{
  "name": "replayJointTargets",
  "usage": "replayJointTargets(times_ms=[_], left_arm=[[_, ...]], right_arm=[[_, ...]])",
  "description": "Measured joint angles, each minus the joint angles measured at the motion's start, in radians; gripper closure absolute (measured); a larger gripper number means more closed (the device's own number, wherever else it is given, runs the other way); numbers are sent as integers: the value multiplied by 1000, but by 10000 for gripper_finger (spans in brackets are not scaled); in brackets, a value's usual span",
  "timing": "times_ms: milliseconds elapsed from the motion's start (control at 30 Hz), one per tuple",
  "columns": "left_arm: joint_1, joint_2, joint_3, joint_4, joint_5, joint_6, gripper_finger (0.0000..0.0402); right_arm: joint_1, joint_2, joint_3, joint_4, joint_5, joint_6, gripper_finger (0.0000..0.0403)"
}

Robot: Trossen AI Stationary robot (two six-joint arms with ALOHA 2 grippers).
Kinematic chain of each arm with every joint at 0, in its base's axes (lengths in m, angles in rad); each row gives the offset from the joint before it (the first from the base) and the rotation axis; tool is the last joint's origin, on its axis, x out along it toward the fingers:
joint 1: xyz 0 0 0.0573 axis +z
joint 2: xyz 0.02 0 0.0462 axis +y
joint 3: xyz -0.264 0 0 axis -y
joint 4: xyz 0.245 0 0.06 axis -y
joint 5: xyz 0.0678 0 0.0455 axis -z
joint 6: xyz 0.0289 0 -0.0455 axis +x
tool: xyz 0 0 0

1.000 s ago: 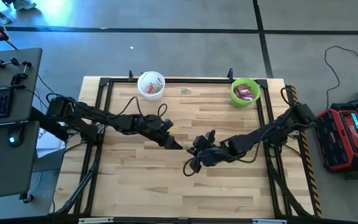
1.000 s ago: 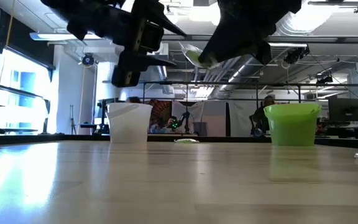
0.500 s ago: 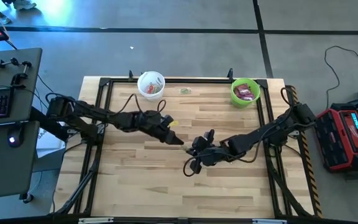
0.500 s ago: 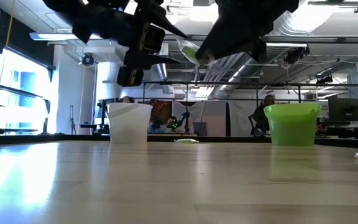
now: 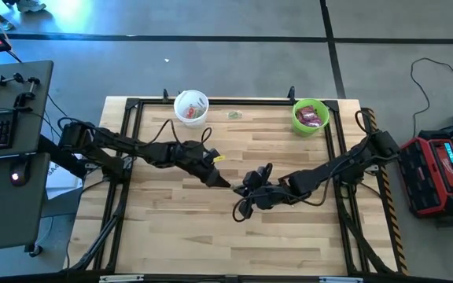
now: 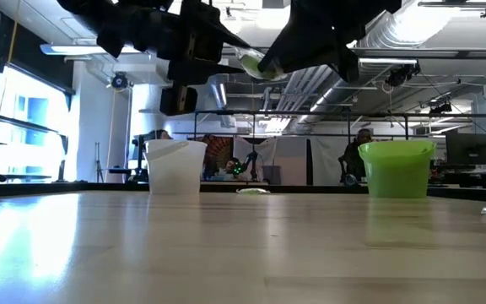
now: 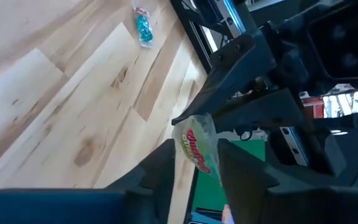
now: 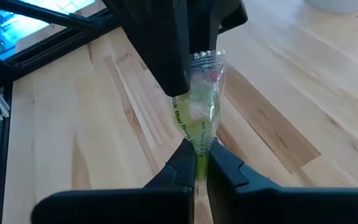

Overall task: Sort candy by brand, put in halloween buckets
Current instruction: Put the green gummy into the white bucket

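A small clear-wrapped green candy (image 6: 254,64) hangs in the air over the table's middle, and my right gripper (image 8: 197,149) is shut on it. My left gripper (image 7: 194,163) meets it from the left side, and its fingers stand on either side of the candy's free end (image 7: 196,144). In the high view the two grippers (image 5: 225,183) (image 5: 242,189) nearly touch. The white bucket (image 5: 191,107) and the lime green bucket (image 5: 311,116) stand at the far edge, each with candy inside. My right gripper pinches one end of the candy's wrapper (image 8: 196,138) between its two fingertips. The candy sticks out beyond the fingers, lifted clear of the table. My left gripper has one finger at each long edge of the candy's other end (image 7: 199,155). I cannot tell whether they touch it.
A loose green candy (image 5: 234,115) lies on the wood between the two buckets. A bluish piece (image 7: 143,23) lies near the table's frame. A black metal frame (image 5: 132,106) runs round the tabletop. Bare wood spreads toward the near edge.
My left gripper's fingers have drawn closer together around the candy's free end while the arm stayed in place. My right gripper has kept shut on the candy and tipped it a little, so the candy now sits slightly higher in the low view.
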Motion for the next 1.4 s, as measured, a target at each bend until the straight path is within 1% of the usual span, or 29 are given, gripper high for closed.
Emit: replayJointTargets(times_ms=[133,200,267,400,567,700,800,933,1033,1200,1300,1400], left_arm=[[3,0,0,0,0,56,341],[6,-1,0,0,0,97,375],[16,0,0,9,26,164,393],[54,-15,0,20,93,225,395],[150,-62,0,4,108,260,400],[257,-107,1,-26,103,299,401],[337,-127,1,-67,103,329,401],[446,-165,1,-121,102,378,401],[535,-178,0,-190,54,414,401],[670,-192,0,-268,-67,480,401],[734,-192,0,-305,-147,524,401],[774,-192,0,-344,-227,576,401]], right_arm=[[0,0,0,12,0,7,388],[0,0,0,14,3,11,371],[0,0,0,14,5,10,351],[0,0,0,13,59,24,309],[-2,-2,0,14,136,76,275],[1,-1,0,0,220,171,268],[0,-2,0,8,275,202,268],[-14,-2,0,7,279,200,267],[-22,-2,0,6,266,204,267],[-26,-2,0,7,266,204,267],[-26,-2,0,7,268,205,267],[-28,-2,0,7,268,223,267]])
